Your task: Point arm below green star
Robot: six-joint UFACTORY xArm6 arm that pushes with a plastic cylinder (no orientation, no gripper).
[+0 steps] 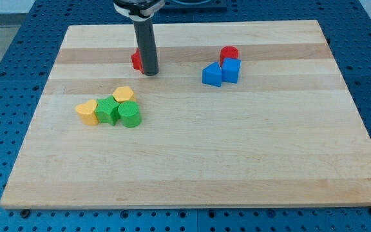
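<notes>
The green star (107,110) lies at the view's left of the wooden board, in a tight cluster. A green cylinder (130,115) touches its right side, a yellow block (87,111) touches its left side, and another yellow block (123,94) sits just above it to the right. My tip (150,73) rests on the board well above and to the right of the green star, apart from the cluster. It stands right beside a red block (136,60), which the rod partly hides.
Right of centre near the view's top, a blue block (212,75) and a blue cube (231,69) sit together, with a red cylinder (229,53) just above them. The board (237,161) lies on a blue perforated table.
</notes>
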